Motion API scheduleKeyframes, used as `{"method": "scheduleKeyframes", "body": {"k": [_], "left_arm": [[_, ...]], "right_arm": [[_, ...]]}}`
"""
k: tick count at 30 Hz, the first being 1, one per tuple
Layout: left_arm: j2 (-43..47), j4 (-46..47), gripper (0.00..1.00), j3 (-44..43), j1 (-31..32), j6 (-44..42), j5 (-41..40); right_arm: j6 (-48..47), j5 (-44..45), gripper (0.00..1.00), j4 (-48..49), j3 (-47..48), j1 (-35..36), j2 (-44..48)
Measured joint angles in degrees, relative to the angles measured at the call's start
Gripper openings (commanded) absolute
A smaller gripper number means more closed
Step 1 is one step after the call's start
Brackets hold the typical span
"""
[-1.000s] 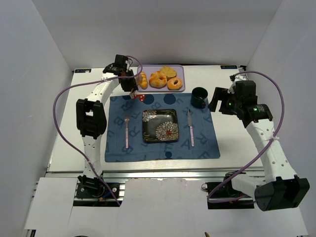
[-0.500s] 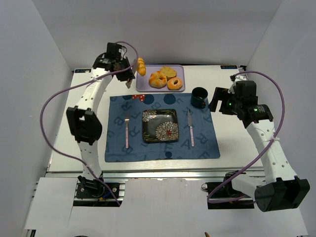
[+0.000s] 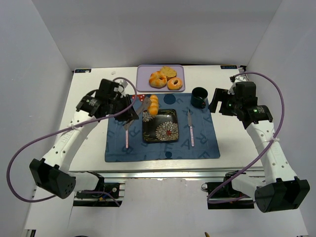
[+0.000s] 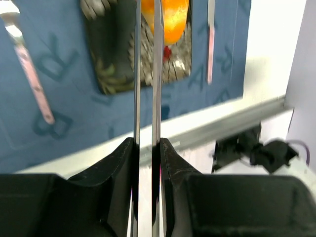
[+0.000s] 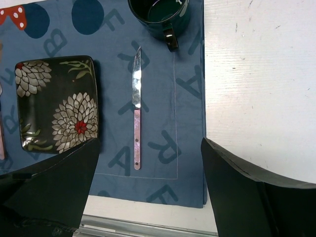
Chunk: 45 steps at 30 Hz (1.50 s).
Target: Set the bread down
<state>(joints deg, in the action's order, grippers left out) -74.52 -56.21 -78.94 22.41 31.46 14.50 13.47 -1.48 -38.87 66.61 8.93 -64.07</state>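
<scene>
**White arms, black joints, purple cables**

The left arm [image 3: 74, 134] and right arm [image 3: 269, 148] have white shells, with black housings at the joints and bases. A loose purple cable [image 3: 283, 111] runs along each. A green light [image 3: 230, 104] glows on the right wrist. The left pincer [image 4: 146, 10] has thin metal blade fingers [image 4: 157, 74] in black mounts. The right pincer [image 5: 148, 143] has broad black ones.

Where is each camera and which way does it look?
Top external: above, behind the arms, looking down at the white table; both arms show.
Left wrist: looks down along the left gripper, shut on the ridged orange bread roll over the black flowered square plate.
Right wrist: faces down on the blue placemat; the open right gripper frames it.
Both wrist views show that plate and the pink-handled knife.
</scene>
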Motion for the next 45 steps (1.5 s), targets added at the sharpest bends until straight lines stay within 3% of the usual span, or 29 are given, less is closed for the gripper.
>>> {"method": "scheduleKeyframes", "body": {"k": [13, 15, 19, 22, 25, 28, 39, 42, 45], "left_arm": [[1.1, 2.9, 0.30, 12.9, 8.5, 2.0, -0.6], [0.7, 3.0, 0.33, 13.0, 8.6, 1.9, -1.4], [-0.1, 3.6, 0.50, 13.0, 8.7, 1.5, -2.6], [-0.4, 3.1, 0.55, 12.7, 8.8, 1.2, -3.7], [-0.4, 2.6, 0.55, 12.0, 8.9, 0.9, -4.2], [-0.5, 1.6, 0.45, 10.8, 8.9, 1.1, -5.6], [0.9, -4.2, 0.50, -2.9, 8.6, 5.6, -27.8], [1.4, -5.0, 0.50, -2.0, 4.2, 6.1, -32.7], [0.9, -3.9, 0.50, 1.1, -5.1, 5.5, -36.9]], "right_arm": [[0.0, 0.0, 0.89, -0.1, -0.9, 0.0, 1.1], [0.0, -0.1, 0.89, -0.1, -0.9, 0.0, 1.5], [0.0, -0.2, 0.89, -0.1, -0.9, 0.0, 1.9], [0.0, -0.2, 0.89, -0.1, -0.9, 0.0, 1.9], [0.0, -0.3, 0.89, 0.0, -1.2, 0.0, 1.9], [0.0, -0.4, 0.89, 0.0, -2.1, 0.0, 2.0], [0.1, -1.5, 0.89, 0.3, -3.8, 0.0, 2.1], [0.1, -2.2, 0.89, 0.7, -3.8, 0.0, 2.1], [0.2, -3.0, 0.89, 1.3, -3.8, 0.1, 1.9]]}}
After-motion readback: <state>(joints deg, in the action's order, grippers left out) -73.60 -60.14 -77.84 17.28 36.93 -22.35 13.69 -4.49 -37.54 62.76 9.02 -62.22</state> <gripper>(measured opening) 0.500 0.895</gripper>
